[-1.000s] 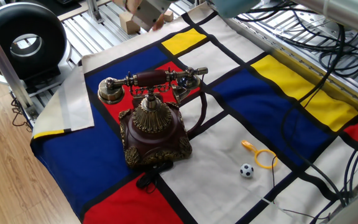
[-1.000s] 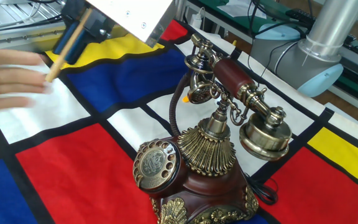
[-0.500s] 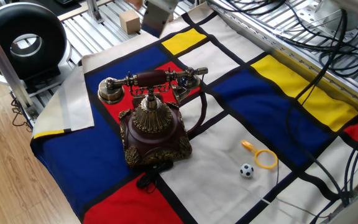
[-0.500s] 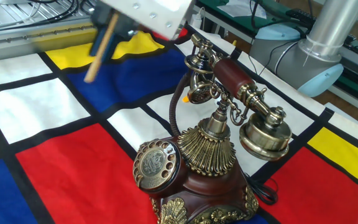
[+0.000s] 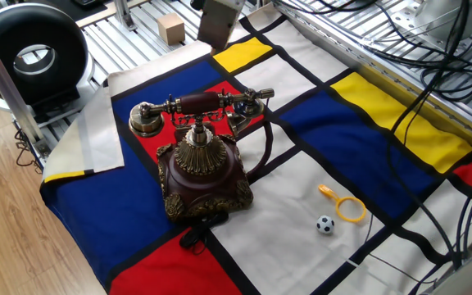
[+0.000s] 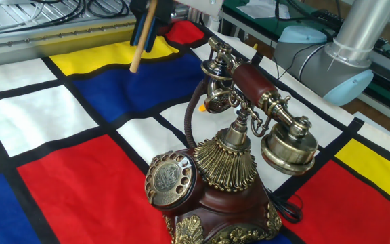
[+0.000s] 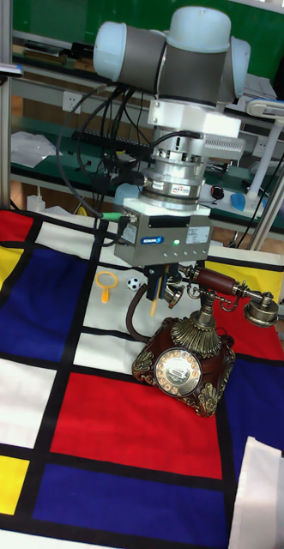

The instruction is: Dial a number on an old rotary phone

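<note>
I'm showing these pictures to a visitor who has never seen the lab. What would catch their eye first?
Probably the old rotary phone, maroon and ornate brass, standing on the red patch of a bold red, blue, yellow and white cloth. Next, the gripper, which holds a wooden stick above the cloth beside the phone.

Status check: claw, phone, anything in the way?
Claw shut on wooden stick, in the air behind the phone. Rotary phone upright, handset on its cradle, dial untouched. Nothing on the dial face.
</note>
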Controlling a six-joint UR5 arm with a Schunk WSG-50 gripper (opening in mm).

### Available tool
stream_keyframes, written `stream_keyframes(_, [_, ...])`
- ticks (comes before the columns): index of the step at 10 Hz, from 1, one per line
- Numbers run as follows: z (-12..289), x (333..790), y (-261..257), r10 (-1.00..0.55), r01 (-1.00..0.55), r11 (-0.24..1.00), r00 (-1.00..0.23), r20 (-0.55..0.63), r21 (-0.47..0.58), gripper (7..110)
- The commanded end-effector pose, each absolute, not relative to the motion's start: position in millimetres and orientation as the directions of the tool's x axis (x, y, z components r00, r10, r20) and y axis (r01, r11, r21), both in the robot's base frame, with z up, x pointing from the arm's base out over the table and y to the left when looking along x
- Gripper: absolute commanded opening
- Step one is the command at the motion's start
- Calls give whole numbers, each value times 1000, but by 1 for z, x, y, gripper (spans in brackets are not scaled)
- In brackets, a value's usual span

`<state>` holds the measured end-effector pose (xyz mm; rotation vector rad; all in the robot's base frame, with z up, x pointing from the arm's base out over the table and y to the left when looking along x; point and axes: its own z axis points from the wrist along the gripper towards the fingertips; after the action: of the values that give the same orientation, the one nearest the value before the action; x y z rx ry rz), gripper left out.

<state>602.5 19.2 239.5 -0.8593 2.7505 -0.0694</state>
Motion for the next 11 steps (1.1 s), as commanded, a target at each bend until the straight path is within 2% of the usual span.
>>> stream_keyframes(1, [235, 591, -5, -614, -592, 789, -775, -151, -164, 7])
stream_keyframes(3, [231, 585, 6, -607, -595, 795, -781, -147, -117, 7])
stream_keyframes(6, [227, 555, 7, -573, -572, 819, -817, -55, -43, 7])
stream_keyframes(9, [227, 549, -3, -561, -560, 827, -827, -13, -59, 7])
stream_keyframes(11, [227, 542, 7, -561, -561, 827, -827, -13, -13, 7])
